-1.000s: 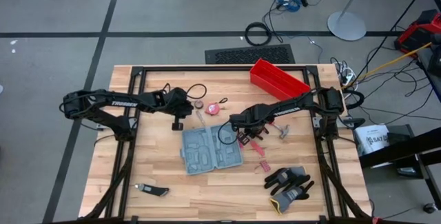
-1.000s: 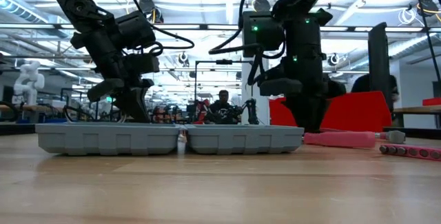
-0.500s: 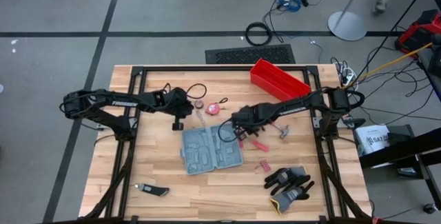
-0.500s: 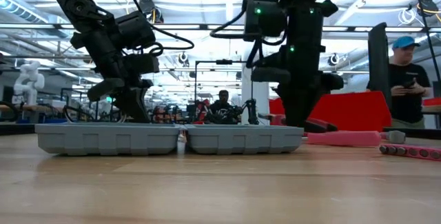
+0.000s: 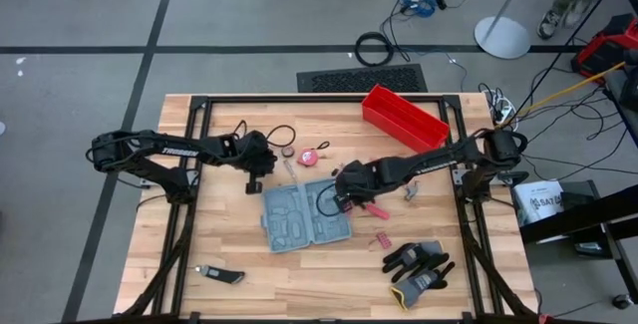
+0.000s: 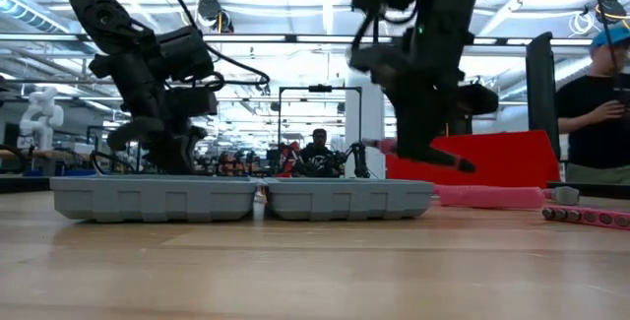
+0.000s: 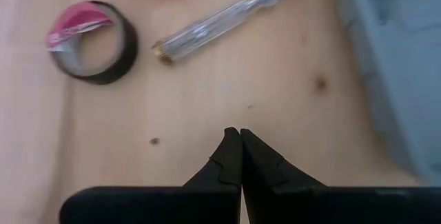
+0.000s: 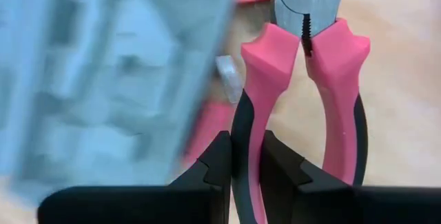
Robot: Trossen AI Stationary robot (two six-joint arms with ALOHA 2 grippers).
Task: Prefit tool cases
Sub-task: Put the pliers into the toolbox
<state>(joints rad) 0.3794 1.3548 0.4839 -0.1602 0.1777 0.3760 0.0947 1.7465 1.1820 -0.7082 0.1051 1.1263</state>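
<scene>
- Now the right gripper (image 8: 247, 165) clamps one handle of the pink-and-black pliers (image 8: 303, 65) and holds them lifted off the tabletop (image 5: 299, 264).
- Just beside that gripper, on the side toward the left arm, lies the opened grey-blue tool case (image 5: 304, 216), flat with its moulded slots facing up.
- On the right gripper's far side from the case, a small hammer (image 5: 410, 191) lies on the wood.
- Meanwhile the left gripper (image 7: 240, 151) is closed on nothing, hovering near the case's far-left corner.
- Ahead of the left gripper lie a clear-handled screwdriver (image 7: 227, 23) and a roll of black tape (image 7: 93, 43).
</scene>
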